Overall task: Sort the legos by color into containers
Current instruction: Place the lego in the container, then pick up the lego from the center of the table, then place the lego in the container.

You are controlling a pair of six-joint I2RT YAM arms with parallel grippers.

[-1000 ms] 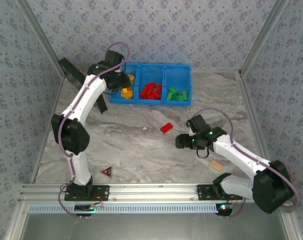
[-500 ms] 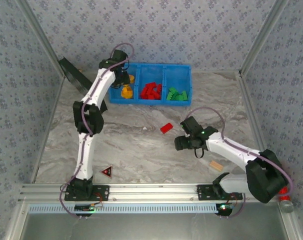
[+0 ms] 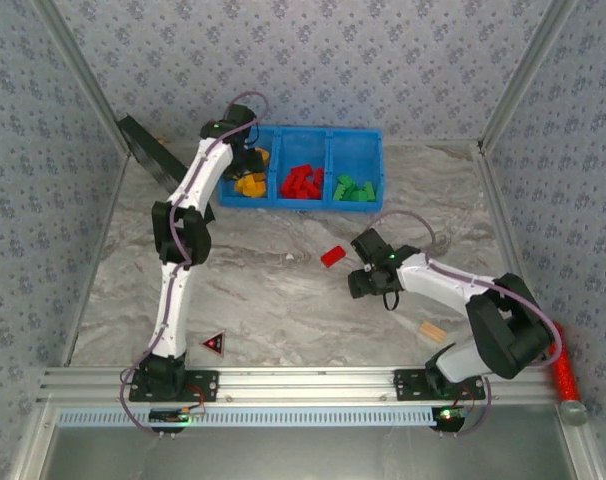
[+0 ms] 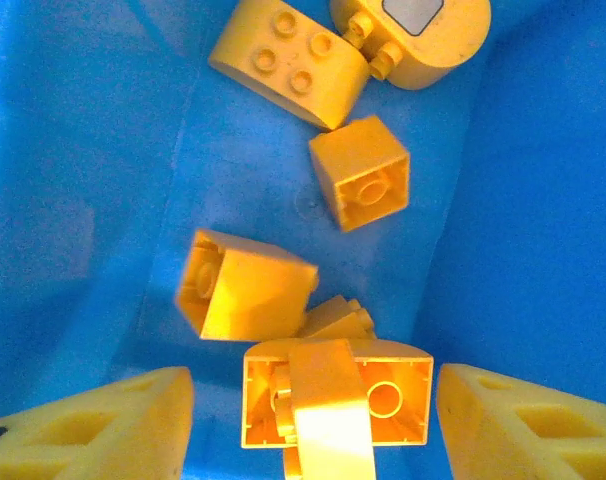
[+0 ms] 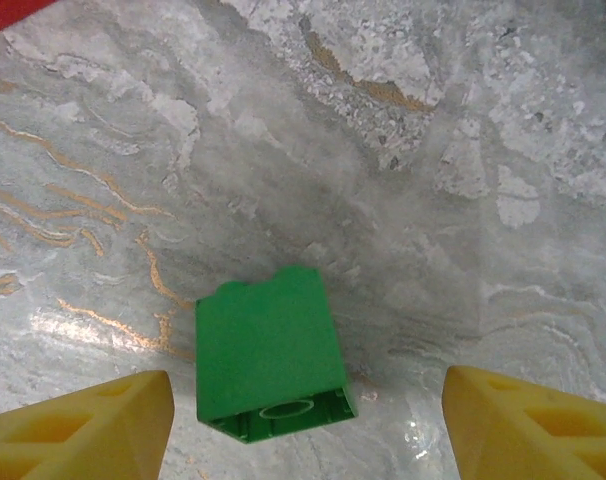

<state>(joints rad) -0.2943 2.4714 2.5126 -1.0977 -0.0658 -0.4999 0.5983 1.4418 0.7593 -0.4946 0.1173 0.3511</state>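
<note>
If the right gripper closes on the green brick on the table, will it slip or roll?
The green brick looks like hard, shiny plastic, so it is probably stiff, light and a little slippery. It lies on a flat side on the table, with square edges, so it should slide rather than roll.

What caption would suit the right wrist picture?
Open right gripper poised over a small green plastic brick lying on the grey marbled table.

PLACE: robot test cell, lab-like | WALLS: grey flower-patterned panels [image 3: 313, 60] closing three sides, upper frame | FRAME: bare aluminium posts [image 3: 83, 82] at the corners | SURFACE: marble-print worktop [image 3: 283, 300] | RIG: slotted aluminium rail [image 3: 313, 382] along the bottom edge, two white robot arms [image 3: 170, 300] bolted on | MARK: red-and-black triangle marker [image 3: 213, 344], lower left
</note>
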